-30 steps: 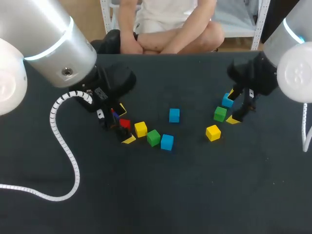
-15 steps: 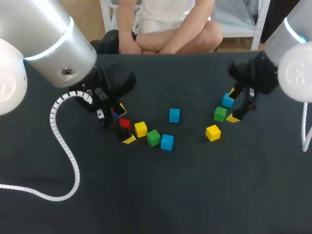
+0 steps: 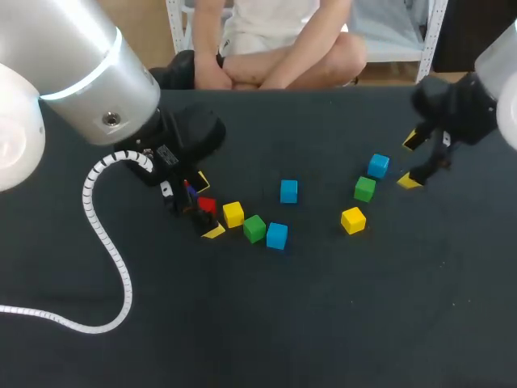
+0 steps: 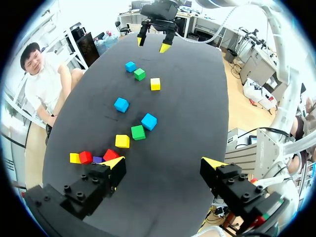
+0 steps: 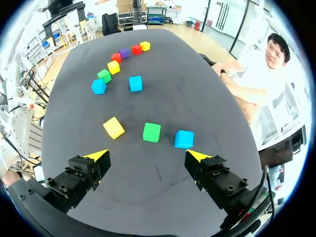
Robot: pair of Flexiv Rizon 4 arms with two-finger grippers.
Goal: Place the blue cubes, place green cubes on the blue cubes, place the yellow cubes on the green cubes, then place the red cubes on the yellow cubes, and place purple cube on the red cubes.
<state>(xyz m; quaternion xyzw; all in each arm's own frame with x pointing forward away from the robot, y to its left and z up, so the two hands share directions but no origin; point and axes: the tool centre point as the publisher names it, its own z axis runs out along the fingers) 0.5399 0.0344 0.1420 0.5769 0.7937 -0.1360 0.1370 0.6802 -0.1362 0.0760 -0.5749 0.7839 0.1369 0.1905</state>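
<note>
Blue cubes (image 3: 288, 191) lie unstacked. Left claw (image 3: 208, 204) and right claw (image 3: 411, 160) gape wide, holding nothing; purple cube (image 4: 97, 159) sits half hidden by left claw

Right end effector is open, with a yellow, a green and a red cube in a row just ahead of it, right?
One colour is wrong: the third cube is not red. The right wrist view shows the open right end effector with a yellow cube, a green cube and a blue cube in a row just ahead.
</note>
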